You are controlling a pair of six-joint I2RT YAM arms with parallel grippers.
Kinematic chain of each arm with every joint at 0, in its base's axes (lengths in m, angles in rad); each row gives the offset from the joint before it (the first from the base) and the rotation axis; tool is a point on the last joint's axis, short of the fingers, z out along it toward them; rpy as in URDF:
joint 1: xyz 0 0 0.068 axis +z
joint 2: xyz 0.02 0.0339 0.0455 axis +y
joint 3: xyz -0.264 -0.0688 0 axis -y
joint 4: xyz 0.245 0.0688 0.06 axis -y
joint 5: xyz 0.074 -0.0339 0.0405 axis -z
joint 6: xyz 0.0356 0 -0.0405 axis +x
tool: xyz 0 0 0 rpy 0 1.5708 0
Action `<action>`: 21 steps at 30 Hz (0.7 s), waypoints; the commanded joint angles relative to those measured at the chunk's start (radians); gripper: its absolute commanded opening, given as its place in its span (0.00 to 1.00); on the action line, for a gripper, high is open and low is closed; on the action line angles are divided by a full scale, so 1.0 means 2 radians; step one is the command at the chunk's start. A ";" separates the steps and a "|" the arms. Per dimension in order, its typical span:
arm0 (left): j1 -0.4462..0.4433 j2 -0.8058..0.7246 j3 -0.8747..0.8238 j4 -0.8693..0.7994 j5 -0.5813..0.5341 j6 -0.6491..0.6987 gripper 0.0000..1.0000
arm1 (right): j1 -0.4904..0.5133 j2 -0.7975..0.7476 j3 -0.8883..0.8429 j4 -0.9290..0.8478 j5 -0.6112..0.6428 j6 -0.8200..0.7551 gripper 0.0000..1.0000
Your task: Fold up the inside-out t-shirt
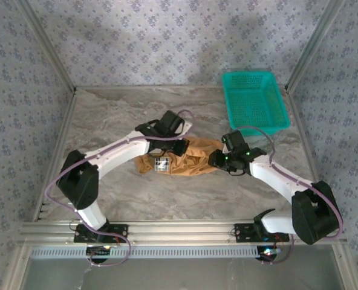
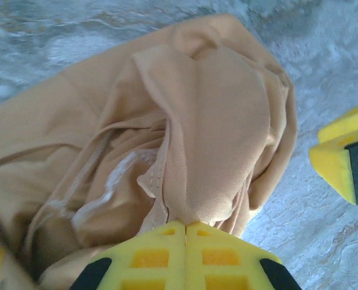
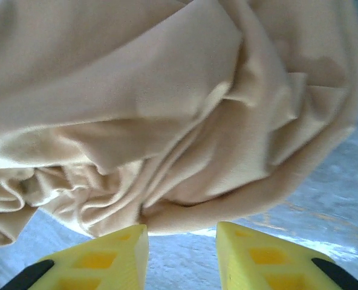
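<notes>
The inside-out t-shirt [image 1: 191, 162] lies crumpled in a tan-orange heap at the middle of the table, between my two arms. My left gripper [image 1: 178, 147] is at its middle, toward the back edge. In the left wrist view its yellow jaws [image 2: 185, 225] are shut on a raised fold of the t-shirt [image 2: 215, 121], beside a seam. My right gripper [image 1: 216, 160] sits at the heap's right end. Its jaws [image 3: 182, 228] stand open over bare table, with the t-shirt's [image 3: 167, 90] rounded edge just beyond the tips. One right fingertip [image 2: 339, 160] shows at the edge of the left wrist view.
A teal mesh basket [image 1: 250, 74] stands at the back right of the marbled table [image 1: 106, 115]. Patterned walls and metal posts close in the back and sides. A metal rail [image 1: 179, 228] runs along the near edge by the arm bases.
</notes>
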 commanded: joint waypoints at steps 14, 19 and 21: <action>0.050 -0.048 -0.006 0.039 0.056 -0.069 0.00 | 0.102 0.191 0.152 0.066 0.072 0.098 0.35; 0.055 -0.055 -0.012 0.039 0.058 -0.068 0.00 | 0.103 0.244 0.202 0.042 0.106 0.115 0.54; 0.058 -0.057 -0.016 0.041 0.060 -0.068 0.00 | 0.100 0.257 0.214 0.039 0.120 0.116 0.54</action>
